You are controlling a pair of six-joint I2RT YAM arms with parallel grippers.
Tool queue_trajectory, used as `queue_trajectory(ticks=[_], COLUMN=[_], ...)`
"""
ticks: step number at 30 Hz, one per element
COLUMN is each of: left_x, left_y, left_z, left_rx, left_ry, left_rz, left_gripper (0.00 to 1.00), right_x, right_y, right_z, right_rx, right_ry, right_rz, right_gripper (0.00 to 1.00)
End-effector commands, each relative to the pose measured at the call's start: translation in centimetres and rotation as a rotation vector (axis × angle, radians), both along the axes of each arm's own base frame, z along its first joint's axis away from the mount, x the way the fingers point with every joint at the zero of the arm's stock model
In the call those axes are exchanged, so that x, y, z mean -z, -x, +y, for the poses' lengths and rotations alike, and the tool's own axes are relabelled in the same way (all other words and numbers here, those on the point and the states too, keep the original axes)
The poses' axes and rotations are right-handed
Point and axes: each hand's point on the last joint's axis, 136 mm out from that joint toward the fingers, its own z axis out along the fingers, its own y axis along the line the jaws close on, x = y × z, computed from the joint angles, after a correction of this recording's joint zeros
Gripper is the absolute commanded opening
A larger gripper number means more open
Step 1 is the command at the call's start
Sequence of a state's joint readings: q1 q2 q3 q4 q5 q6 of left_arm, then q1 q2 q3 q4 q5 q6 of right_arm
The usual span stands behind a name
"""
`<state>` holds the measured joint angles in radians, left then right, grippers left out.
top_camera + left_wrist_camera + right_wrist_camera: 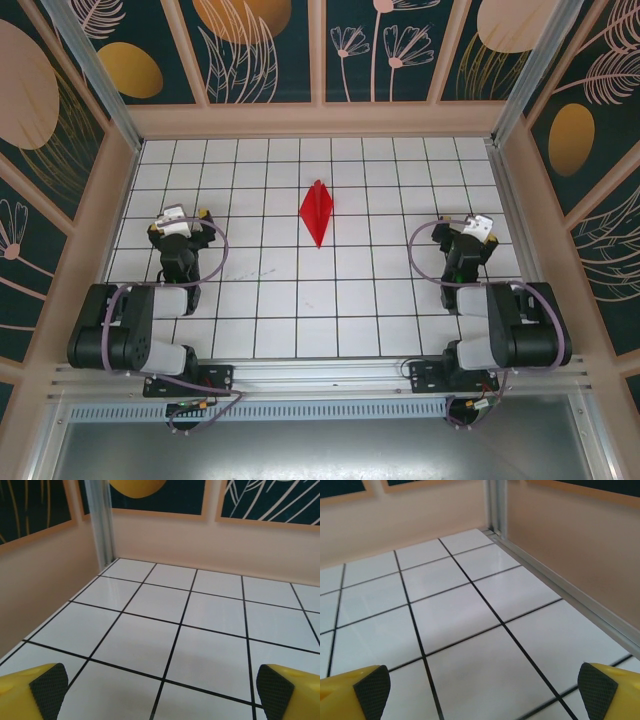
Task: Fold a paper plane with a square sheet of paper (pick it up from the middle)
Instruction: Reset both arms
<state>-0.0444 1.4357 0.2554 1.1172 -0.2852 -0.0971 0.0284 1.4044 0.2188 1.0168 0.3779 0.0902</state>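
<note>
Arms sit folded low at the near edge of the table (280, 300), one on each side. The left gripper (180, 220) hangs released, jaws spread wide and empty; its wrist view confirms this, with the left gripper (160, 687) showing black pads (49, 690) far apart over bare white tiles. The right gripper (465, 231) is in the same condition: in its wrist view the right gripper (480, 687) is open and nothing lies between the jaws. Between the two, on the table's centre line and about level with both sets of fingers, lies the paper plane (317, 212), a slim red dart resting flat and touched by neither arm. Its long axis runs near to far, across the line joining the grippers. It lies to the right of the left gripper and to the left of the right one, well apart from each and about equally so. Judgement: folding appears finished; any further reach would go sideways and inward, with neither arm favoured. Beyond the plane, tiles run to the far wall (320, 120).
</note>
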Motion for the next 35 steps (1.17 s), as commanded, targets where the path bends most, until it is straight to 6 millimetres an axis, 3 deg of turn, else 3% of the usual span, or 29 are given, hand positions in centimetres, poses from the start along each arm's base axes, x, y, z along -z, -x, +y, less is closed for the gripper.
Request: queue_trajectory(ticks=[1,8,15,35], left_x=[-0.9,-0.1,0.0,0.0], left_y=[-0.2,-0.5,-0.6,-0.6], left_z=[-1.3,-1.5,-1.2,-1.3], left_rx=[0.095,0.137,0.122,0.128], left_ry=[-0.015,0.002,0.001,0.001], left_rz=[-0.070,-0.056,-0.050,-0.050], left_gripper=[0.99,0.98,0.99,0.99], right_x=[-2.2,-1.7,-1.5,-1.2], right_y=[-1.8,-2.9,-1.9,-2.0], right_z=[1.7,2.3,3.2,3.1], right_rx=[-0.129,-0.167,-0.234,-0.234], right_ry=[0.001,0.002,0.014,0.003], right_rz=[-0.114,-0.074,-0.128,-0.109], right_gripper=[0.99,0.99,0.99,0.99])
